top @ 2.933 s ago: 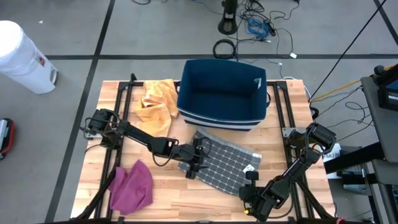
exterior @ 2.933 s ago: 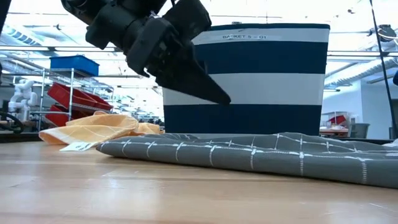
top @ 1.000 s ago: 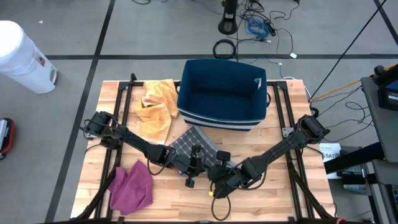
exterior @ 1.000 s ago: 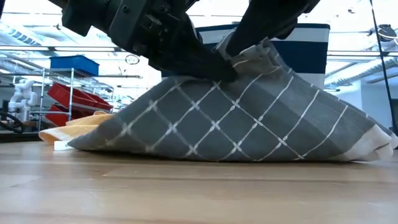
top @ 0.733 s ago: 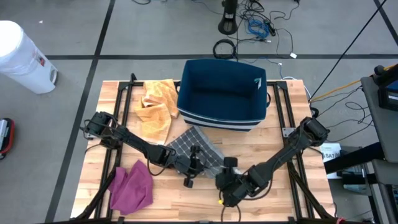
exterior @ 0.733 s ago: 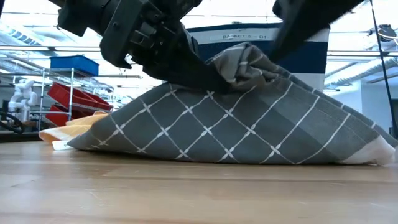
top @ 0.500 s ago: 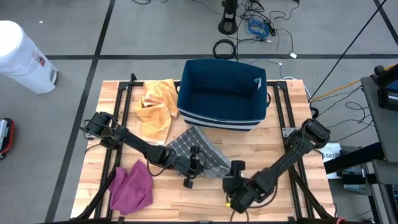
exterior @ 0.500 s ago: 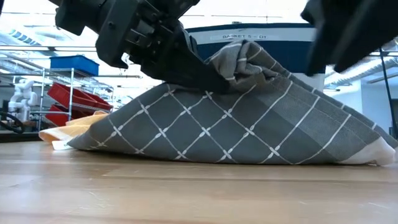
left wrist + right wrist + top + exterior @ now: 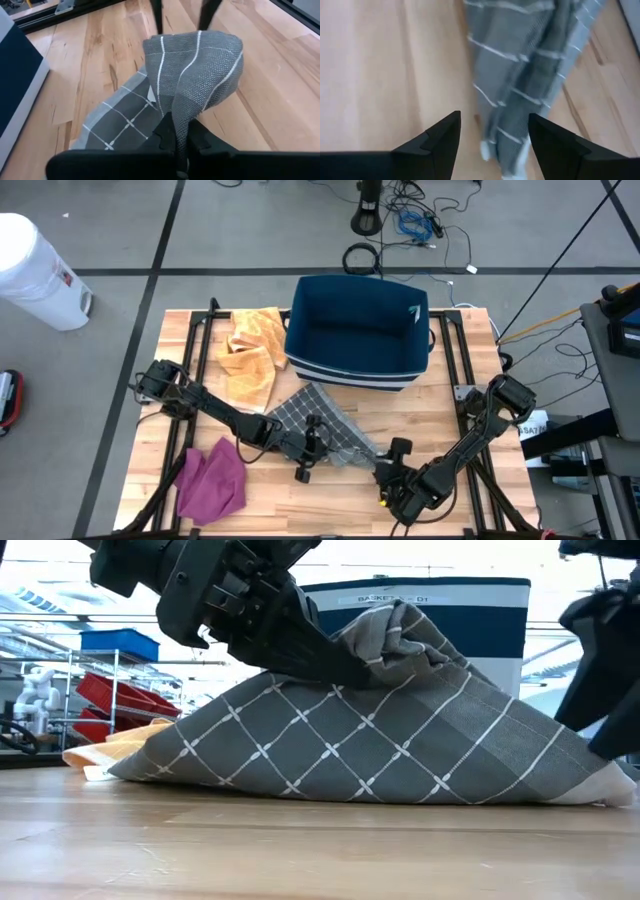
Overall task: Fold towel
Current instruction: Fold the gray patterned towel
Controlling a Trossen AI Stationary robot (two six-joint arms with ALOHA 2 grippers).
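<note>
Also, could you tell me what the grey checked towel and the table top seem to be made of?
Grey checked towel: apparently a woven cotton-like cloth, matte; the left wrist view shows a coarse weave with white stripes, and it drapes in soft folds. Table top: light wood planks, smooth and faintly sheened; grain lines and plank seams are visible.

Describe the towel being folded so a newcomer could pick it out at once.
Start at the big blue bin at the back of the wooden table. Just in front of it lies the grey towel, one part pinched up by the left end effector. Unlike the orange cloth and purple cloth, it is grey with a white grid pattern.
</note>
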